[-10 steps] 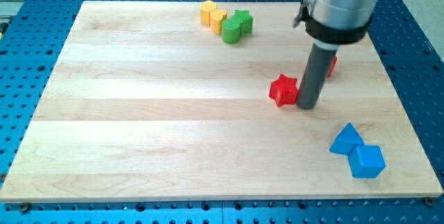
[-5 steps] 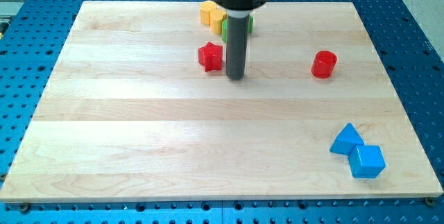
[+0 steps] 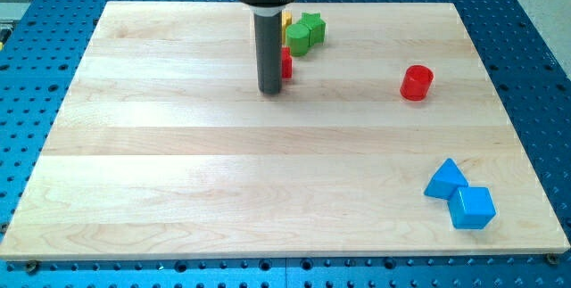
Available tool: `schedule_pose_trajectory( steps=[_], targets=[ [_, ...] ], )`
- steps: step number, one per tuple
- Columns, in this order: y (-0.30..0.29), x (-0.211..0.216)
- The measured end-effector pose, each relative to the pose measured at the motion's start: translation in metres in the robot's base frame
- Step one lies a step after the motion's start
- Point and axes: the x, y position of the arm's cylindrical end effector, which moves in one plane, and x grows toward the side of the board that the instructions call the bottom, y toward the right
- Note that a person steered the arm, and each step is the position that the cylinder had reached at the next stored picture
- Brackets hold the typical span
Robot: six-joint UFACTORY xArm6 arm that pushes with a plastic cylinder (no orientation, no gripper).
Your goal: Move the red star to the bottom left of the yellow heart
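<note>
The left half of the wooden desk (image 3: 134, 145) carries nothing. My end effector (image 3: 269, 47) is a bare dark rod with no jaws, so it grasps nothing and can only shove. It stands a little left of centre, towards the far edge, with my tip (image 3: 270, 91) planted on the wood.

The red star (image 3: 286, 62) is mostly hidden behind the rod. Only a red sliver shows at the rod's right edge, just beyond my tip, and I cannot tell whether the two touch. Farther still, a sliver of yellow that I take for the yellow heart (image 3: 285, 20) peeps out beside the rod, its shape unreadable. The green blocks (image 3: 306, 34) sit just right of it. A red cylinder (image 3: 416, 83) stands well apart to the right, and two blue blocks (image 3: 459, 194) huddle near the right front corner.

The star looks small, light and rigid, and should slide readily on smooth wood. Its points will likely make it spin under an off-centre shove, so contact belongs in a notch, aimed through its middle. It seems to lie near the heart but not clearly left of it, so a leftward nudge from its right side looks needed, kept gentle to spare the heart
</note>
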Motion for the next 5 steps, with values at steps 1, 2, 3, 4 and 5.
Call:
schedule_pose_trajectory(
  steps=[1, 2, 3, 4, 5],
  targets=[
    [0.026, -0.014],
    [0.049, -0.021],
    [0.047, -0.04],
    [0.021, -0.062],
    [-0.003, -0.035]
  ],
)
